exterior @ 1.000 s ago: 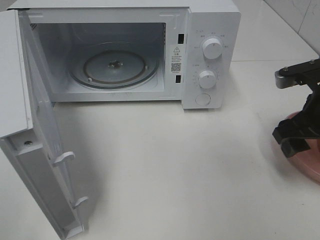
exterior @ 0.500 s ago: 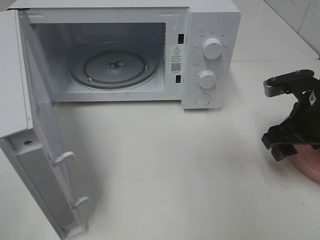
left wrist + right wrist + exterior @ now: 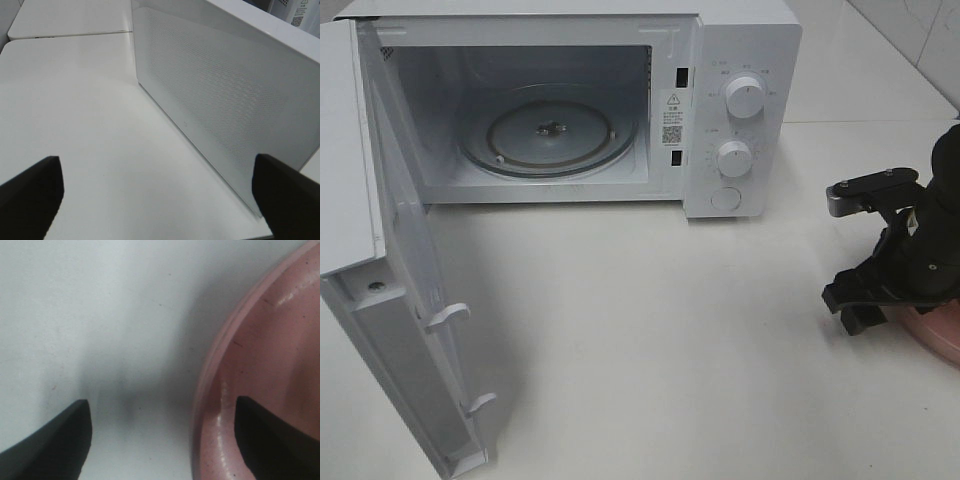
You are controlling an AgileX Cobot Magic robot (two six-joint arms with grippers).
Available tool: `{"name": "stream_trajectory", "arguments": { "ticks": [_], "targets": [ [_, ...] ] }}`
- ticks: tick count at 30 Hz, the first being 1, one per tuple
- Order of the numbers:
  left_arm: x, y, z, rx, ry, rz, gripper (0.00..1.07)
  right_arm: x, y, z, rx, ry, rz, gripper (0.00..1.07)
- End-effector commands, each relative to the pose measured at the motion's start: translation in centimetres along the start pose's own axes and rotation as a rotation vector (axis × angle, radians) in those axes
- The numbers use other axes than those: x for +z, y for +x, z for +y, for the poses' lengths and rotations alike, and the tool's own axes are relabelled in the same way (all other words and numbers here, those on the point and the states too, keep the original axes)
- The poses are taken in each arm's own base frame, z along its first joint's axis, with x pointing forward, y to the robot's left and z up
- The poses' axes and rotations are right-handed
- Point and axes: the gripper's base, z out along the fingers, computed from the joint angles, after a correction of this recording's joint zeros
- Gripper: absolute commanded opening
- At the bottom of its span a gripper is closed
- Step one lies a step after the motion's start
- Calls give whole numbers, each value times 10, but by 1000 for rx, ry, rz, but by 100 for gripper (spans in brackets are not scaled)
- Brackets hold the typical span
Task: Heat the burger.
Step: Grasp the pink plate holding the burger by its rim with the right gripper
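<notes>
The burger does not show in any view. A round pink plate lies at the table's right edge, mostly covered by my right arm. My right gripper hangs low over the plate's left rim, open. In the right wrist view its two dark fingers straddle the plate's rim, one over the white table, the other over the plate's inside, with nothing gripped between them. My left gripper is open and empty beside the microwave door; it is out of the exterior view.
The white microwave stands at the back with its door swung wide to the left and its glass turntable bare. Two knobs and a button sit on its right panel. White table spreads in front.
My right arm has moved left and a little toward the front, bringing the gripper down to the plate's left rim. The microwave and door have not moved.
</notes>
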Motion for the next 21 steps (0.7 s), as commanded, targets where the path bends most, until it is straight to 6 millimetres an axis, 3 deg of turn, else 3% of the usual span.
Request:
{"name": "stream_trajectory", "arguments": {
  "ticks": [1,16,21],
  "targets": [
    [-3,2,-1,-1,1,-23,94,5,-2,-5,2,6,-13,76],
    [-3,2,-1,-1,1,-23,94,19,-3,-3,-12,2,-2,76],
    [-3,2,-1,-1,1,-23,94,19,-1,-3,-14,6,18,67]
  ]
}}
